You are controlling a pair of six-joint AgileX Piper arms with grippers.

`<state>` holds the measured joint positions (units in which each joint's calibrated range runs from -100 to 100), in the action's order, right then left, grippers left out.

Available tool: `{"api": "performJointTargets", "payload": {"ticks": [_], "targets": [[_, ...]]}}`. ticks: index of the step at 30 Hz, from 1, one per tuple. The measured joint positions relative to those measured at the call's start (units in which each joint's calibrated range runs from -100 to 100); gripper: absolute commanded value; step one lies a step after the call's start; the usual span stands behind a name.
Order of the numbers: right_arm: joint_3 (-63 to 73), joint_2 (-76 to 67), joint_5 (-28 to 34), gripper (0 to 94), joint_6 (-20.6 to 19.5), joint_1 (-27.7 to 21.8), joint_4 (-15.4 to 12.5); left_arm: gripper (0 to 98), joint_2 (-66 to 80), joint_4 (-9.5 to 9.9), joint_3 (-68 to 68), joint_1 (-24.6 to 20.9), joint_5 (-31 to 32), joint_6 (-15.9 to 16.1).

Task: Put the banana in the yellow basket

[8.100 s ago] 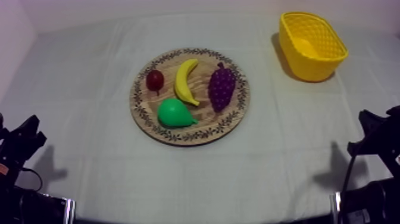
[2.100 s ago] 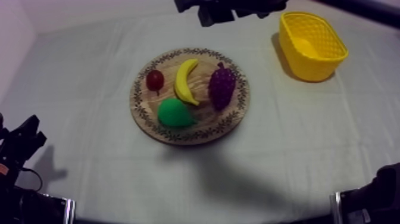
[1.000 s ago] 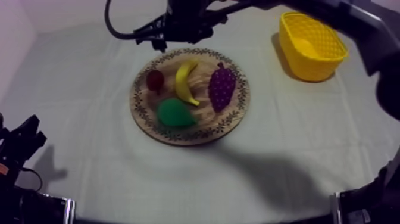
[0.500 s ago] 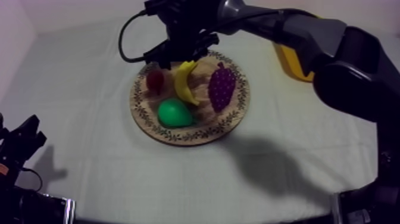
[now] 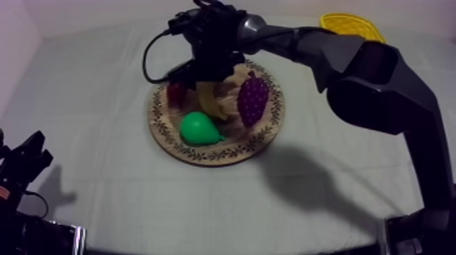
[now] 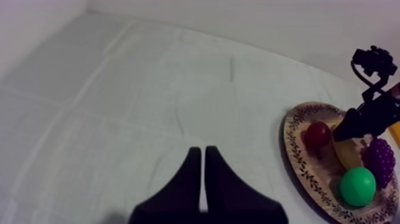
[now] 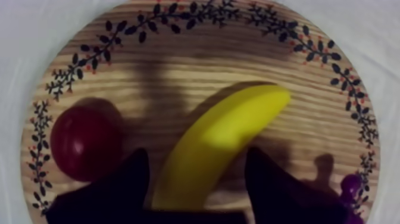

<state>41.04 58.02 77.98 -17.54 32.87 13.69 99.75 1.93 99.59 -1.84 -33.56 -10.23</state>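
Wooden and round, the board (image 5: 217, 157) sat mid-table in the top view. The banana (image 5: 212, 102) lay near its centre, the small red fruit (image 5: 175, 91) at ten o'clock, the pear (image 5: 197, 127) at seven and the grapes (image 5: 252, 98) at three. The right gripper (image 5: 207, 78) hung low over the banana's far end. The basket (image 5: 349, 24) stood well apart at the table's one o'clock, partly behind the arm. The left gripper (image 5: 24, 159) sat at eight o'clock, clear of the board.

From the left wrist, the left gripper (image 6: 202, 179) had its fingers pressed together on nothing above the cloth (image 6: 119, 107). The right gripper (image 6: 357, 122) stood over the board (image 6: 294, 155), between the small red fruit (image 6: 318, 134) and the grapes (image 6: 380, 156).

From the right wrist, the right gripper (image 7: 196, 156) had its fingers (image 7: 134, 179) spread, one on each side of the banana (image 7: 220, 134), not visibly pinching it. One finger stood in the narrow gap beside the small red fruit (image 7: 83, 143).

The likely risk was that finger nudging the red fruit across the board (image 7: 178, 65) as the jaws closed. The banana's smooth curve could also twist or squirt out if it was pinched off-centre. A weak grip might then drop it on the long carry to the basket.
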Motion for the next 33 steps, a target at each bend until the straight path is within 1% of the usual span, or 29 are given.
{"api": "performJointTargets", "payload": {"ticks": [4,6,10,12,14,17,23,33], "targets": [[1.6,1.8,-0.3,47.4,0.6,-0.1,-0.1,0.0,0.0,0.0,0.0,0.0,0.0,0.0],[2.1,2.7,-0.7,43.7,0.6,-0.1,-0.2,0.0,0.0,0.0,0.0,0.0,0.0,0.0],[2.2,3.7,-1.8,21.7,0.5,0.0,-0.4,0.0,0.0,0.0,0.0,0.0,0.0,0.0],[2.0,3.7,-2.3,15.9,0.3,0.0,-0.4,0.0,0.0,0.0,0.0,0.0,0.0,0.0],[1.6,3.3,-2.2,12.9,0.0,0.1,-0.4,0.0,0.0,0.0,0.0,0.0,0.0,0.0],[0.5,1.9,-1.3,10.9,-0.3,0.2,0.1,0.0,0.0,0.0,0.0,0.0,0.0,0.0],[-2.8,-3.5,0.1,9.9,-1.3,-0.2,1.8,0.0,0.0,0.0,0.0,0.0,0.0,0.0],[-11.2,-19.0,2.9,9.7,-1.7,-1.9,4.3,0.0,0.0,0.0,0.0,0.0,0.0,0.0]]}}
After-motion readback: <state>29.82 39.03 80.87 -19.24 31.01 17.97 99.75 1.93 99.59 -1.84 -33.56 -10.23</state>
